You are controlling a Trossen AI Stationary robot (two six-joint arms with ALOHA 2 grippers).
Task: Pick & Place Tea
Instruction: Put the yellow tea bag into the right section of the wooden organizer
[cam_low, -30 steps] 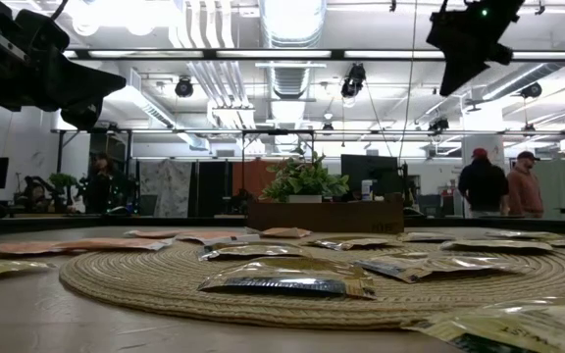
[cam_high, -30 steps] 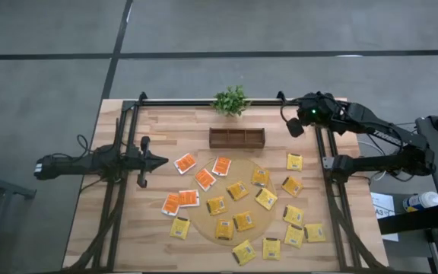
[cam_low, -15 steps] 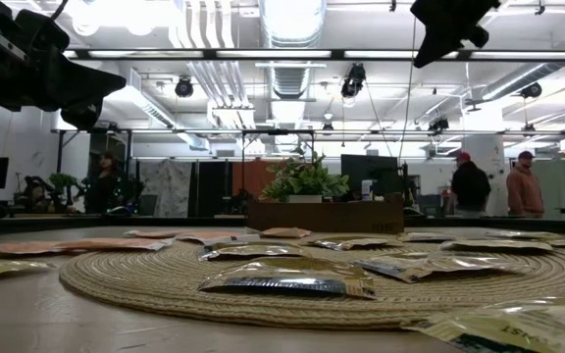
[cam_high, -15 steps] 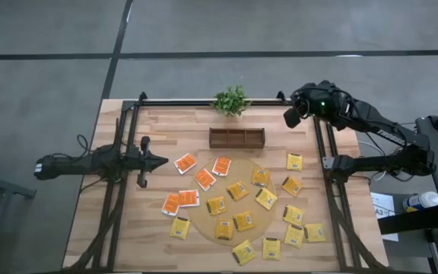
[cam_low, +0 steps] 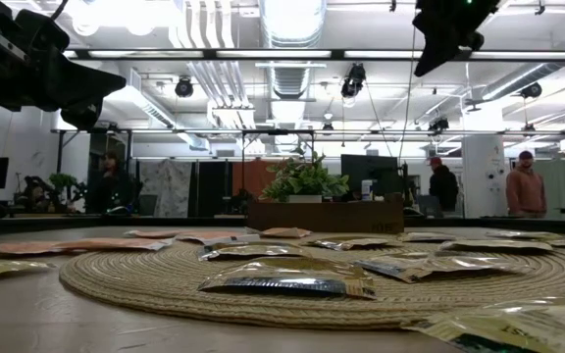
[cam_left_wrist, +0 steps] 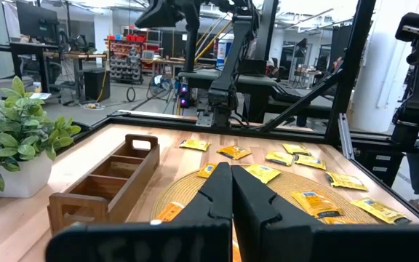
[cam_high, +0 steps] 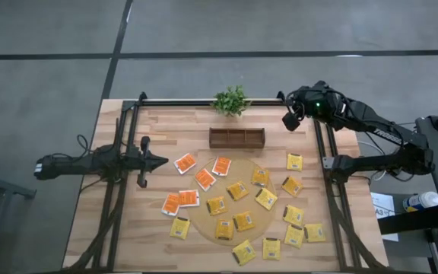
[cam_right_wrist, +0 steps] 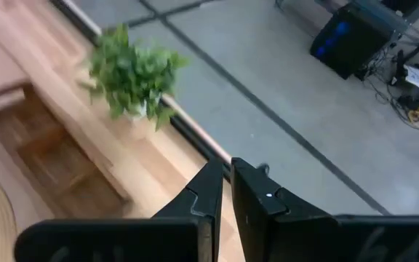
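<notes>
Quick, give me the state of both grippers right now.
Left gripper: closed, holding nothing, over the table's left side.
Right gripper: closed, holding nothing, raised near the back right corner.

Open robotics lab: exposed ducts (cam_low: 292,44), equipment racks (cam_left_wrist: 126,62).

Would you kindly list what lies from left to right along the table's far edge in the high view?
Plant → wooden tray → right hand.
</notes>
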